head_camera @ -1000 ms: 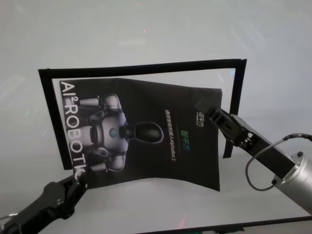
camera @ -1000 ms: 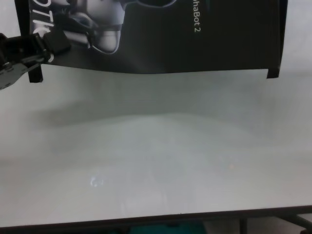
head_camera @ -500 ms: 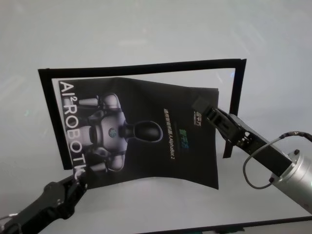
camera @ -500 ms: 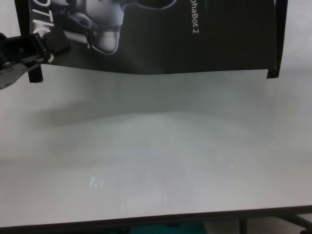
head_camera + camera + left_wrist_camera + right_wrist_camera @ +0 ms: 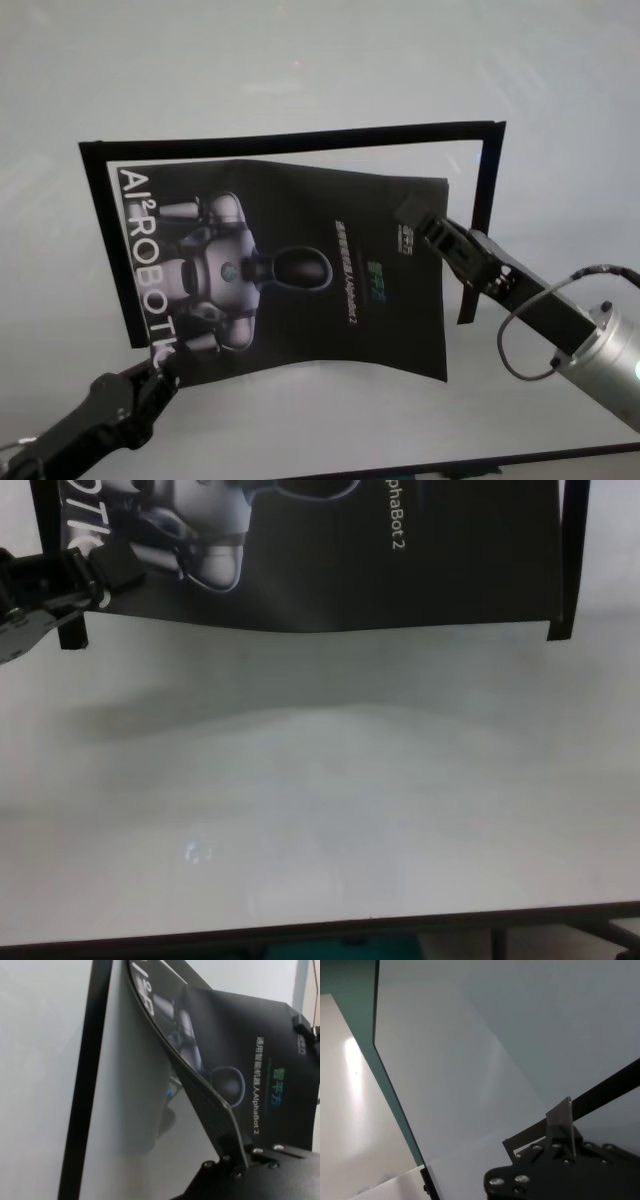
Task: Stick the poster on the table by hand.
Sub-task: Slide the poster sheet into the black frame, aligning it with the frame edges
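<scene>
Midway only: poster (image 5: 300, 270) pinched by left hand (image 5: 150, 372) and right hand (image 5: 420, 222), sagging above table (image 5: 300, 60), unstuck.

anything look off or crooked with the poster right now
Yes. The poster sits askew inside the black tape frame, its edges not parallel to the strips. It is bowed, not flat on the table. The left gripper and right gripper each pinch a corner.
</scene>
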